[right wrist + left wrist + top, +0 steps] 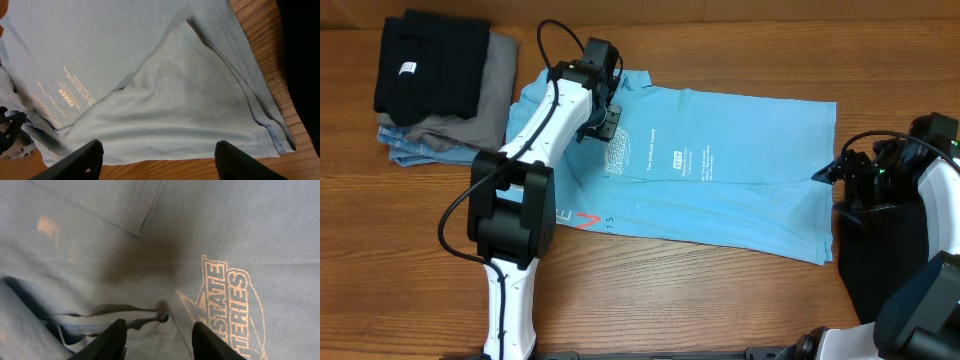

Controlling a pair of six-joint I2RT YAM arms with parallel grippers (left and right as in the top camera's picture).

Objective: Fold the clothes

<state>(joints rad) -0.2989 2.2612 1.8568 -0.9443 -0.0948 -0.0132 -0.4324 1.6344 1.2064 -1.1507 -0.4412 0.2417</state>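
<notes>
A light sky-blue T-shirt (740, 190) lies spread across the middle of the table, its lettering (227, 302) near the left end. My left gripper (608, 122) is low over that end, beside the print. In the left wrist view the left gripper (160, 325) has its jaws apart on either side of a rumpled fold by the stitched neckline (85, 328). My right gripper (832, 172) hangs at the shirt's right edge. Seen from the right wrist, the right gripper (160, 145) is wide open above the hem of the shirt (175, 90) and bare wood, holding nothing. A folded black garment (430, 62) sits at the far left.
The black garment tops a stack with a grey piece (492, 90) and a blue one (415, 145) below it. A dark shape (880, 250) lies at the table's right edge under the right arm. The left arm reaches in over the shirt's lower left corner.
</notes>
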